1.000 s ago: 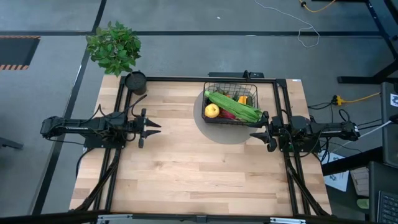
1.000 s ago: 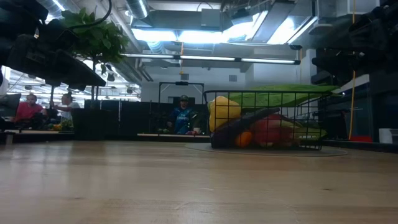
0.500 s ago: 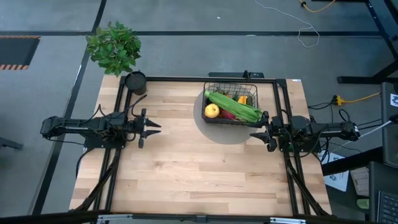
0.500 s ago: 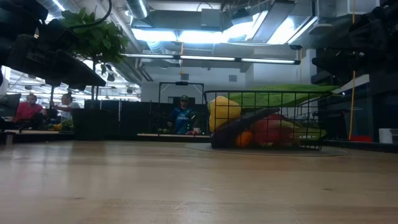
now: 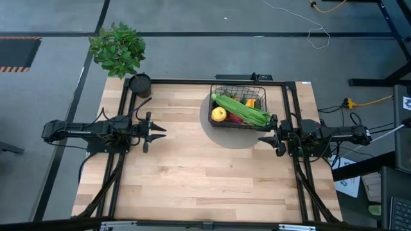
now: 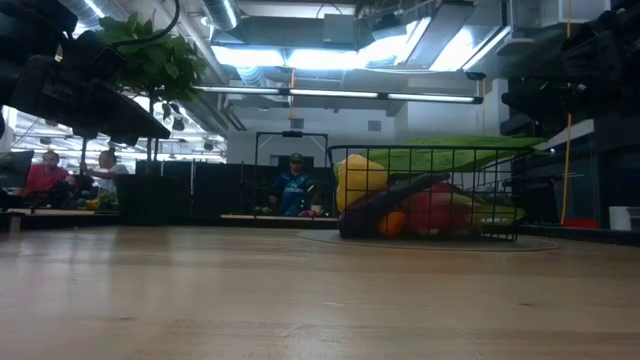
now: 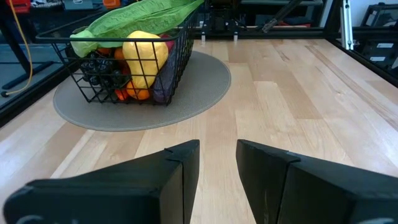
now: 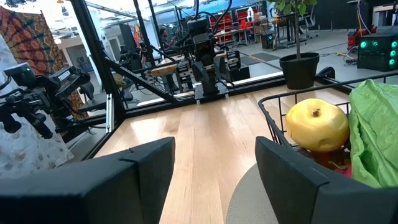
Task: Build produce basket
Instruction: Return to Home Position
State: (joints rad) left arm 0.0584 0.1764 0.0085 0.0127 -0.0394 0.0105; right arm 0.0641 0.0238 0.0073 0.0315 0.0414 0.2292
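Brimming black wire basket (image 5: 232,90), lettuce leaf (image 5: 243,110) beside yellow fruit (image 5: 219,114); left jaws, right jaws apart, empty.

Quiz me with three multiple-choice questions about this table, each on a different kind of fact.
1. The basket stands on: A) bare wood B) a round grey mat C) the floor.
2. The leafy vegetable lying on top is: A) purple B) white C) green.
3. The jaws of the left arm are: A) open and empty B) shut on a spoon C) inside the basket.
Answers: 1 B, the mat shows all around the basket. 2 C, it is bright green from above. 3 A, the left wrist view shows a gap with only table beyond it.
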